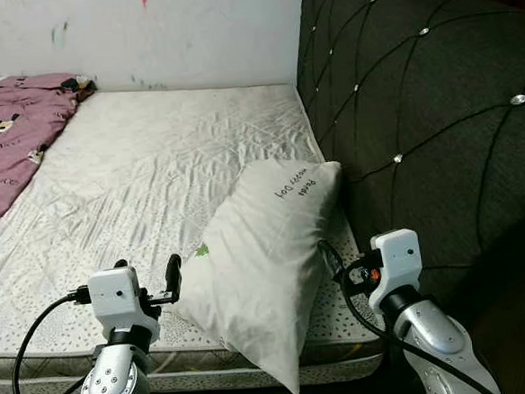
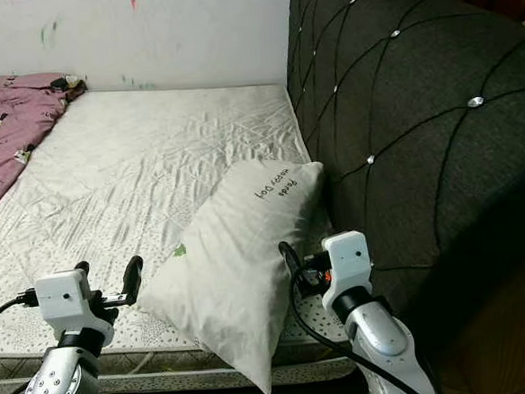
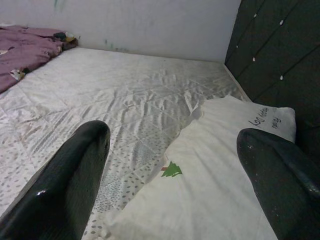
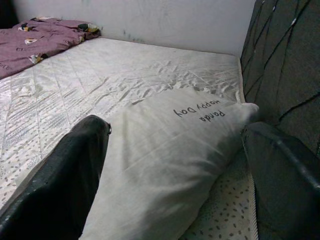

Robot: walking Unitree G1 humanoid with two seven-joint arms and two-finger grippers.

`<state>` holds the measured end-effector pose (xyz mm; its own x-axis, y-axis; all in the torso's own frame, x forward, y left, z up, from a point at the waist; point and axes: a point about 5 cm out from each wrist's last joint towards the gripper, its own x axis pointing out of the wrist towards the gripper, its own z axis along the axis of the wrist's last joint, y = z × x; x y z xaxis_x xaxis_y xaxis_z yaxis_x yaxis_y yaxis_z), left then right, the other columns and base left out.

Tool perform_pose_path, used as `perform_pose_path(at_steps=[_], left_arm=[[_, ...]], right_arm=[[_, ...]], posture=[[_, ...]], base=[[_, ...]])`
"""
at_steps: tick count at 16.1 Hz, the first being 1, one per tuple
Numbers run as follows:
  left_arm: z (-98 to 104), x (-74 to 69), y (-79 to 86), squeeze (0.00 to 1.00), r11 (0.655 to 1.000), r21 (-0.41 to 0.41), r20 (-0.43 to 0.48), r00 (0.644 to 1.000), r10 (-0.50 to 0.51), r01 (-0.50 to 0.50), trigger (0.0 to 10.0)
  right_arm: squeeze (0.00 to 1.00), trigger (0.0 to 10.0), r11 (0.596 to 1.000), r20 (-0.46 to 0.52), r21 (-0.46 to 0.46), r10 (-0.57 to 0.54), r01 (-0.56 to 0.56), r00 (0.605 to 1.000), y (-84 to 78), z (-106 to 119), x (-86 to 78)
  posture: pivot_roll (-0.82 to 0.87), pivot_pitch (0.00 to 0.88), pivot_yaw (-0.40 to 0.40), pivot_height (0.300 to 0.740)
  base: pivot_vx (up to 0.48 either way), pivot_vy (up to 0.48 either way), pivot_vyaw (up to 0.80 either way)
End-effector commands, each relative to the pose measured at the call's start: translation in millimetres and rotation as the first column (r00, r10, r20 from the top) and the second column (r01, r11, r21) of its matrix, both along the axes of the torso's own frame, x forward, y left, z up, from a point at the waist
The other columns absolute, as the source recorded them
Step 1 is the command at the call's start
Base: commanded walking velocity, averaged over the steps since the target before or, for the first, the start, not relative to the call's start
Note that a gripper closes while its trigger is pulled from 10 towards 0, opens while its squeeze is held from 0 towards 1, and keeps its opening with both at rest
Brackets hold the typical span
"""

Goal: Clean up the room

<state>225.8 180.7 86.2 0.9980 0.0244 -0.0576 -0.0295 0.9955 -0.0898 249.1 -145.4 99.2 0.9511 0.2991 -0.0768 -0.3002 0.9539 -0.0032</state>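
Bare quilted mattress (image 1: 152, 169) beside a dark tufted headboard (image 1: 418, 105), a purple blanket (image 1: 6, 134) bunched at its far side: a white pillow (image 1: 267, 260) lies askew between the robot's two claws, one corner overhanging the near edge. Left gripper (image 1: 146, 273) just beside its near corner and right gripper (image 2: 289, 258) at its headboard side are both spread wide, grasping nothing. Soft, light and floppy, the pillow would likely sag from one corner; pinching both long edges looks safest. Wrist views reveal a small green tree print (image 3: 171, 170) and upside-down lettering (image 4: 200, 112)
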Motion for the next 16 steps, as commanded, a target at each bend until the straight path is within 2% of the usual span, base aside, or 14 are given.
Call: perform_pose_path(at_steps=[1,4,7,12,16], left_arm=[[0.2,1.5,-0.9,0.00,1.000,-0.002,-0.005,1.000,-0.001,0.001,10.0],[0.3,2.1,-1.1,0.00,1.000,-0.002,-0.005,1.000,-0.001,0.001,10.0],[0.4,2.7,-1.0,0.00,1.000,-0.001,-0.005,1.000,-0.001,0.001,10.0],[0.3,4.5,-1.0,0.00,1.000,0.001,-0.003,1.000,-0.003,0.003,10.0],[1.4,8.1,-0.4,0.00,1.000,0.004,0.006,1.000,-0.001,0.001,10.0]], right_arm=[[0.00,10.0,1.000,0.007,-0.007,0.007,-0.007,1.000,0.7,1.8,1.8],[0.00,10.0,1.000,0.015,-0.007,0.005,-0.005,1.000,-0.1,3.1,3.1],[0.00,10.0,1.000,0.025,-0.013,-0.001,0.002,1.000,-0.5,5.1,5.3],[0.00,10.0,1.000,0.018,-0.018,-0.001,0.001,1.000,0.3,3.3,5.4],[0.00,10.0,0.997,0.026,-0.077,-0.029,0.031,0.999,-5.3,1.0,6.9]], posture=[[0.01,0.001,-0.006,0.710],[0.01,0.001,-0.008,0.710],[0.01,0.000,-0.006,0.740],[0.01,0.000,-0.005,0.740],[0.01,0.000,-0.001,0.740]], base=[[0.000,0.000,0.00],[0.000,0.000,0.00],[0.000,0.000,0.00],[0.000,0.000,0.00],[0.000,0.000,0.00]])
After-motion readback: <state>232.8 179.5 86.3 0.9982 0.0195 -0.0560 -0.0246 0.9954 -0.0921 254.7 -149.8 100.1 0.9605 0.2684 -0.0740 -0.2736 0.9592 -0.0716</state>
